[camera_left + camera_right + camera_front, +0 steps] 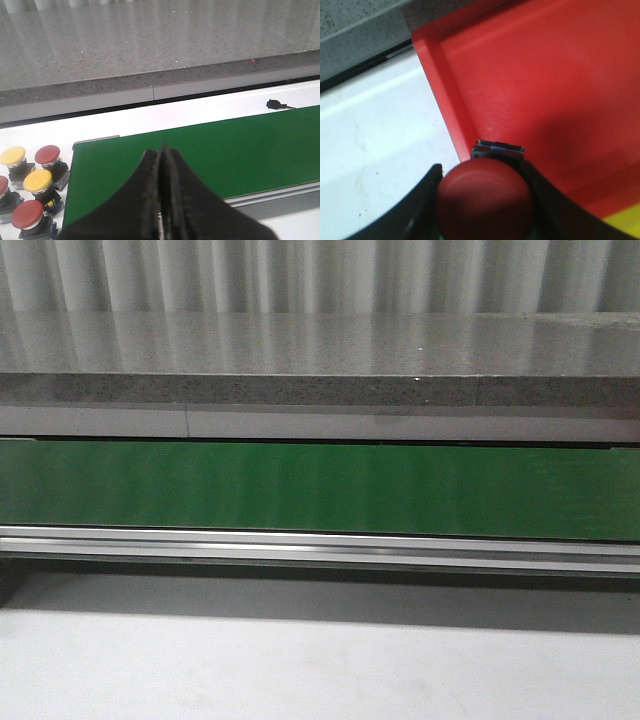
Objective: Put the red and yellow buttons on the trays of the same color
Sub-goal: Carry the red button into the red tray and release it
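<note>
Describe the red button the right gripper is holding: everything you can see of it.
The red button has a domed, matte red cap, plastic by its look, over a dark body with a bluish strip. The right gripper is shut on it, black fingers pressing both sides of the cap. It hangs above the red tray, near its raised rim. Its underside is hidden.

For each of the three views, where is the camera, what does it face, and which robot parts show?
Front view: looks forward over the green conveyor belt to a grey stone counter; no robot parts show.
Left wrist view: above the belt's end, left gripper shut, red and yellow buttons beside it.
Right wrist view: over the red tray, right gripper holding a red button.
Front and left wrist views share belt and counter.
</note>
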### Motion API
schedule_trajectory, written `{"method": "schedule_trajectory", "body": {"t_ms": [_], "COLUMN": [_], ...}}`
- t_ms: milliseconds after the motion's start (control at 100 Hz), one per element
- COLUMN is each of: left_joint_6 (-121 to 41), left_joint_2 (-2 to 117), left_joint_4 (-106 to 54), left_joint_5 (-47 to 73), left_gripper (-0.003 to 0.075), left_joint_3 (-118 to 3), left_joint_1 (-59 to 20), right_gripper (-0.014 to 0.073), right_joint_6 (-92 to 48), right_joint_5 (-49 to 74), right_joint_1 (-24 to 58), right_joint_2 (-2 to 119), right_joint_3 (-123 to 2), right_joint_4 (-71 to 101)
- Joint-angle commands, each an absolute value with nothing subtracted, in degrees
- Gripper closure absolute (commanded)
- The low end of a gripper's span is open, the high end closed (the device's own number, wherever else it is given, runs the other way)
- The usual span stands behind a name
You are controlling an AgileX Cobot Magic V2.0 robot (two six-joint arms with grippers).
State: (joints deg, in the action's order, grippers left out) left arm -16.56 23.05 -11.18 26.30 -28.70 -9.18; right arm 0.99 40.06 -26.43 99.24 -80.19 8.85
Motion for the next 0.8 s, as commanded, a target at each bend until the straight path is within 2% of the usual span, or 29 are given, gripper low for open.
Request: {"method": "schedule_trajectory", "body": {"t_ms": [0,260,520,570,720,790], "left_joint_6": [-16.52,-16.52,-16.52,-16.52,-16.52,-16.52], "left_joint_2": [23.43,23.43,23.43,23.43,23.43,23.43], "left_joint_4": [-12.26,-12.26,-12.26,-12.26,-12.26,-12.26], "left_joint_5": [22.35,22.35,22.35,22.35,22.35,22.35], "left_gripper": [0.0741,0.0741,0.0741,0.0741,0.0741,0.0741], "left_joint_3": [-30.20,-30.20,-30.20,-30.20,-30.20,-30.20], "left_joint_1": [-9.59,-9.59,-9.59,-9.59,-9.59,-9.59], "right_gripper": [0.0472,0.0472,0.0456,0.0407,0.0090,0.0003], "right_joint_6": [1.18,1.18,1.59,1.59,1.59,1.49], "right_joint_5": [34.81,26.19,24.57,24.63,24.58,24.86], "right_joint_1": [-26.95,-26.95,-27.21,-27.21,-27.21,-27.21], "right_joint_2": [99.98,107.34,110.99,111.07,111.01,110.63], "right_joint_3": [-83.54,-83.69,-84.05,-84.05,-84.05,-84.05], "right_joint_4": [9.53,9.67,10.20,10.20,10.20,10.15]}}
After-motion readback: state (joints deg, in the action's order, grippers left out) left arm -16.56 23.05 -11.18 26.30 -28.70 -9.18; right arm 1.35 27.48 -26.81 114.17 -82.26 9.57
